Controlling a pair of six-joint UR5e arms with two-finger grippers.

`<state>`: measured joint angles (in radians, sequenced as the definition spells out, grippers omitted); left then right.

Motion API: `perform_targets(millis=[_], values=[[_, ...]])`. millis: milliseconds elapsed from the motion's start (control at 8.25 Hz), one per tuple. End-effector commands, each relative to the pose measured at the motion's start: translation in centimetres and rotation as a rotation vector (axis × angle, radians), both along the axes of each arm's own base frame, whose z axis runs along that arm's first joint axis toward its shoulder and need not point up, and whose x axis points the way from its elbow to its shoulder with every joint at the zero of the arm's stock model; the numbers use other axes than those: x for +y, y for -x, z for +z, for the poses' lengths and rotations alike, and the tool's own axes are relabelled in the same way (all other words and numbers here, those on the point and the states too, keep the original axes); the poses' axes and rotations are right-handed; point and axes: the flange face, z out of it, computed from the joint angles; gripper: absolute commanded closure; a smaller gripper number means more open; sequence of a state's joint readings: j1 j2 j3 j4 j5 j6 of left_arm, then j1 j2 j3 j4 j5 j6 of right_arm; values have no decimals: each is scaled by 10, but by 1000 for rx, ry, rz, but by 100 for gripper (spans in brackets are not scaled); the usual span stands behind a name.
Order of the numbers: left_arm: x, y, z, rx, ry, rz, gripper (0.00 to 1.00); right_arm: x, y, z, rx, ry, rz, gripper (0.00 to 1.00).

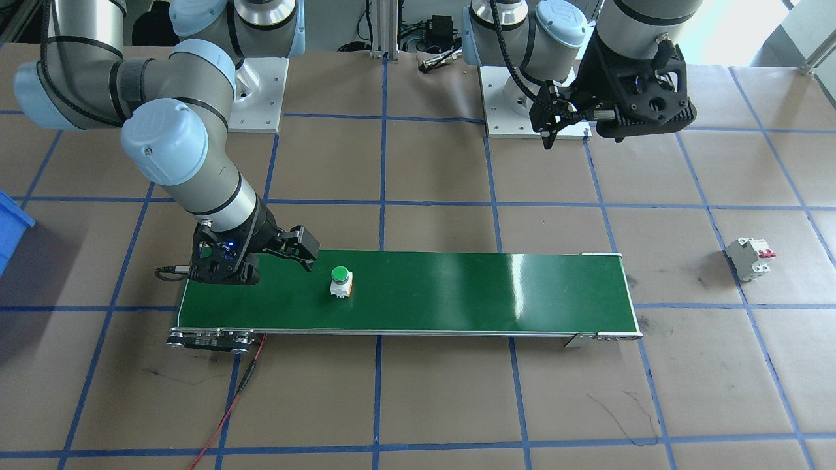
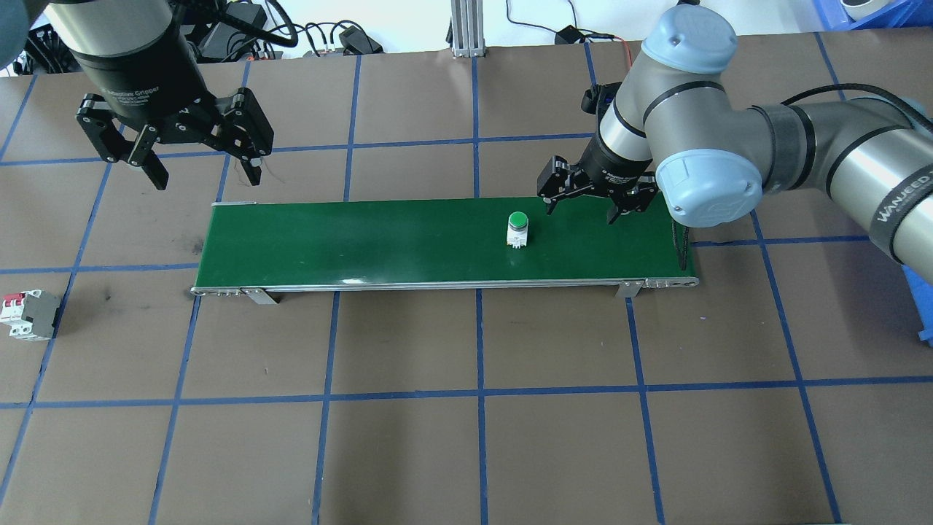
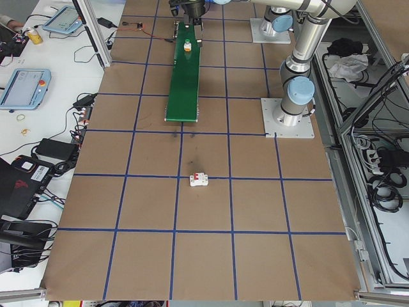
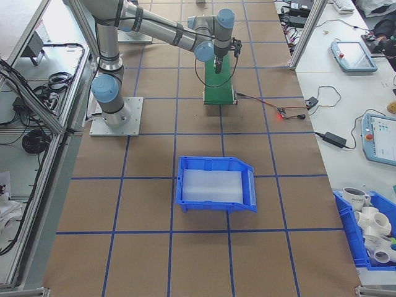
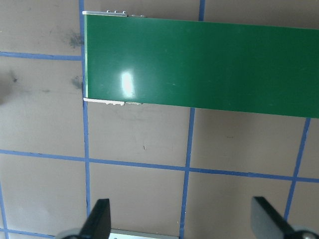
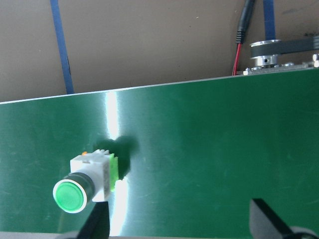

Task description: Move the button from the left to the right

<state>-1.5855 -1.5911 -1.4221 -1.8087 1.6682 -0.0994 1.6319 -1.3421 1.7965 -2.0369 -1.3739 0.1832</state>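
Overhead exterior shows the button [image 2: 517, 228] standing upright on the green belt [image 2: 364, 240], right of its middle. The right gripper [image 2: 587, 198] hovers just beside it, jaws spread and empty; the pickup looks pending, needing a short shift over the cap and a descent. The left gripper [image 2: 197, 157] hangs open, well apart. Bare belt surrounds the button.

The button [image 2: 517, 229] stands on the conveyor belt [image 2: 364, 240], circuit breaker [image 2: 28, 314] well apart
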Motion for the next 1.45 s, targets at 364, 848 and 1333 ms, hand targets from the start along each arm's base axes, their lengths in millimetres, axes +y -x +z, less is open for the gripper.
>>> perform_targets(millis=[364, 848, 1333], values=[[3, 1, 7, -9, 17, 3, 0, -16, -3, -39, 4, -15, 59, 9], [3, 0, 7, -10, 17, 5, 0, -20, 45, -50, 137, -72, 123, 100], [4, 1, 9, -12, 20, 3, 0, -35, 216, 38, 150, -18, 449, 100]])
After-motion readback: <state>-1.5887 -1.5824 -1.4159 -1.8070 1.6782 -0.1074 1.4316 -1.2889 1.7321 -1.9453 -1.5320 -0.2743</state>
